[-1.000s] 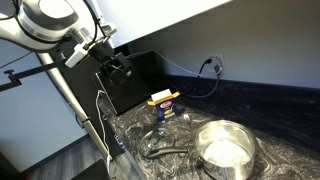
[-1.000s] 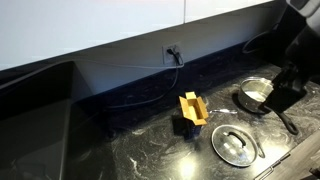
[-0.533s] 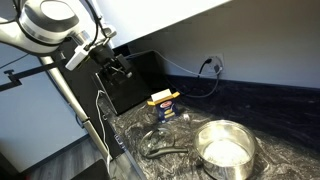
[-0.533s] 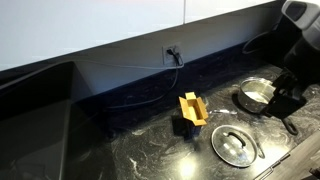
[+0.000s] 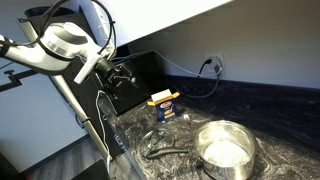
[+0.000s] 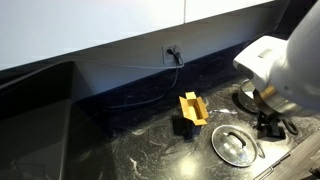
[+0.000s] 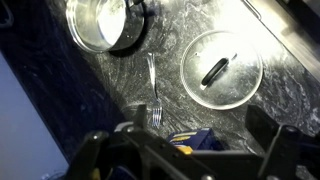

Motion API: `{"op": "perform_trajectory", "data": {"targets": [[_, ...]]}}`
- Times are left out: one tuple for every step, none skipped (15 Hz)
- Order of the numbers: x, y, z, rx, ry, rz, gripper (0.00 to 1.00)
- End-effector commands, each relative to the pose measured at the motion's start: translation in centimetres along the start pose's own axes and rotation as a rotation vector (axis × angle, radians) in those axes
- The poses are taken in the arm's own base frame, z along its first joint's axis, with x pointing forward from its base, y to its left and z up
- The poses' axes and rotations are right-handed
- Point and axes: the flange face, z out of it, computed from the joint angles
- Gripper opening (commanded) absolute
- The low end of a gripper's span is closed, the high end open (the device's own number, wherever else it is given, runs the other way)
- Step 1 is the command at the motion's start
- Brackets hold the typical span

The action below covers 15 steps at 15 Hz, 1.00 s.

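My gripper [image 7: 188,150] is open and holds nothing, its dark fingers standing wide apart at the bottom of the wrist view. It hangs well above a black marbled counter [image 7: 60,100]. Below it lie a yellow-and-blue box [image 7: 196,140], a fork [image 7: 154,95], a glass lid with a black handle [image 7: 222,68] and a steel pot [image 7: 100,22]. In both exterior views the box [image 5: 163,103] [image 6: 190,108] stands mid-counter. The pot [image 5: 225,148] is partly hidden behind the arm [image 6: 285,65], and the lid [image 6: 236,144] lies in front of it. The gripper [image 5: 120,76] [image 6: 270,122] touches nothing.
A wall socket with a black cable [image 6: 172,55] sits on the backsplash behind the box. A black box-like appliance stands at one end of the counter. The counter's front edge [image 6: 285,160] runs close to the lid.
The arm has come down a little over the counter and now covers much of the pot in an exterior view. The jaws stayed open. Nothing on the counter moved.
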Motion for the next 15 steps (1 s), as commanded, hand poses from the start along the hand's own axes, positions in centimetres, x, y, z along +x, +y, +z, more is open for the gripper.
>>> {"op": "perform_trajectory", "data": {"targets": [[1.2, -2.1, 0.9, -0.121, -0.057, -0.159, 1.0], [1.1, -2.5, 1.3, -0.153, -0.075, -0.206, 1.0], [0.8, -2.8, 1.8, -0.185, -0.096, -0.25, 1.0], [0.5, -3.0, 2.2, -0.217, -0.115, -0.292, 1.0], [0.2, -3.0, 2.4, -0.254, -0.134, -0.329, 1.0], [0.6, -2.9, 2.3, -0.198, -0.098, -0.261, 1.0], [0.6, -3.1, 2.5, -0.203, -0.104, -0.269, 1.0], [0.6, -3.1, 2.6, -0.202, -0.104, -0.269, 1.0], [0.6, -3.0, 2.6, -0.201, -0.104, -0.268, 1.0], [0.6, -3.0, 2.6, -0.2, -0.105, -0.266, 1.0], [0.7, -3.0, 2.9, -0.243, -0.136, -0.302, 1.0], [0.9, -3.1, 3.1, -0.299, -0.16, -0.378, 1.0], [1.1, -3.1, 3.3, -0.333, -0.17, -0.412, 1.0], [1.2, -3.2, 3.5, -0.366, -0.18, -0.458, 1.0], [1.3, -3.5, 3.6, -0.399, -0.188, -0.499, 1.0]]}}
